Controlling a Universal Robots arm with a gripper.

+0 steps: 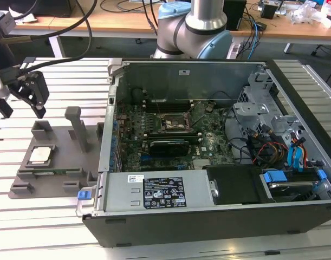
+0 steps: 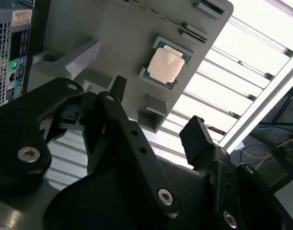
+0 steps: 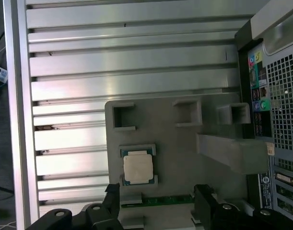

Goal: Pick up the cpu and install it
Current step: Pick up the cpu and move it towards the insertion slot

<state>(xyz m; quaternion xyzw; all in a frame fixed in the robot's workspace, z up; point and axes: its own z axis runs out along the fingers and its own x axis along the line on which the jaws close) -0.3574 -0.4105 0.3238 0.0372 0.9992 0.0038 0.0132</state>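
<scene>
Exterior view: the cpu (image 1: pixel 40 155) lies seated in the grey tray (image 1: pixel 62 185).

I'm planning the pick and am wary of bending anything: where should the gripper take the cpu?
Probably come straight down and pinch the cpu by the two thin edges left free by the raised lips of the grey holder. It lies flat, metal top up, so only edges offer purchase.
</scene>
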